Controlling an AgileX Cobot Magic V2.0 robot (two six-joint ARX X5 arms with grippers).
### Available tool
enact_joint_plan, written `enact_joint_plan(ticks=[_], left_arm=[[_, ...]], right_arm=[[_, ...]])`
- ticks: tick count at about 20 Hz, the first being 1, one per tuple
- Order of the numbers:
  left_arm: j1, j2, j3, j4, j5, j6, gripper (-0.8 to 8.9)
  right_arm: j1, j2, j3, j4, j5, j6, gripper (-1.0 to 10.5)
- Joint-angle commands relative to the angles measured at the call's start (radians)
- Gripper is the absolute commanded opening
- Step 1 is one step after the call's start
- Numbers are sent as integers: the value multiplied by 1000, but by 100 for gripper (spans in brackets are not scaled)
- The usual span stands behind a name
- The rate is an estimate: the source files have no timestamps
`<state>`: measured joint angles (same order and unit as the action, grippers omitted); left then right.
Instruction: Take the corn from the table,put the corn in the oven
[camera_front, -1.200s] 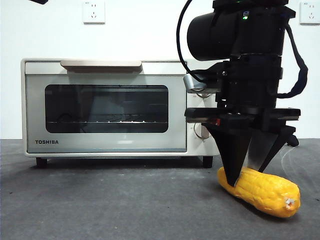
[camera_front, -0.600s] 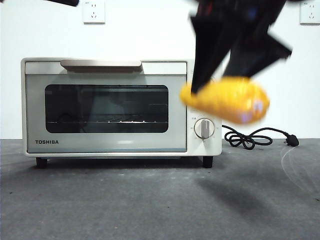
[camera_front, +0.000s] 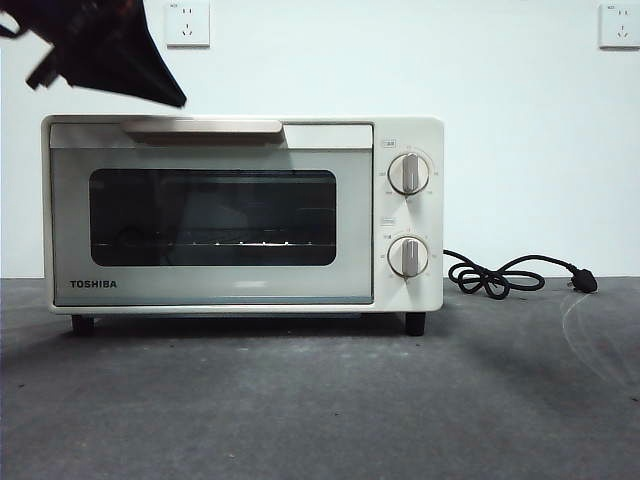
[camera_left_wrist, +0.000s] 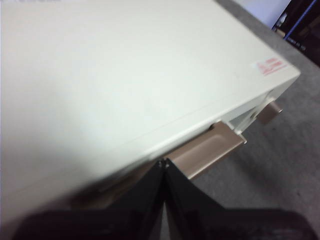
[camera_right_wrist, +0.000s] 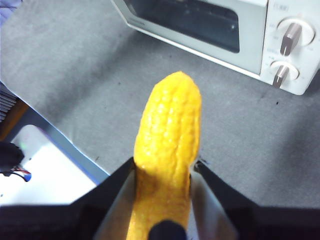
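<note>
Oven (camera_front: 215, 215) door shut (black claw (camera_front: 100, 50) above handle).

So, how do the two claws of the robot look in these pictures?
Both are matte black. The left claw has two wedge-shaped jaws tapering to a thin tip. The right claw has black jaws with pale grey inner faces. No markings or cables are visible on either.

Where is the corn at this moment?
The corn is in the air, held between the right gripper fingers above the table, in front of the closed oven; the front view does not show it.
</note>
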<state>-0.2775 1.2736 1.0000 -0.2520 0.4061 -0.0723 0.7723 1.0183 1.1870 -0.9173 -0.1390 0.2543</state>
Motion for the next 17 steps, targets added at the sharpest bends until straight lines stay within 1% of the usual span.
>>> enact_joint_plan(ticks=[1, 7, 12, 17], left_arm=[[-9, 32, -1, 7, -8, -2, -6], [-49, 56, -1, -100, -9, 17, -6], [-76, 56, -1, -237, -11, 76, -5], [-78, 56, -1, -344, -11, 93, -5]], right_arm=[[2, -2, 14, 1, 1, 7, -12], [2, -2, 15, 1, 36, 6, -12], [2, -2, 15, 2, 65, 3, -12], [2, -2, 15, 3, 68, 3, -12]])
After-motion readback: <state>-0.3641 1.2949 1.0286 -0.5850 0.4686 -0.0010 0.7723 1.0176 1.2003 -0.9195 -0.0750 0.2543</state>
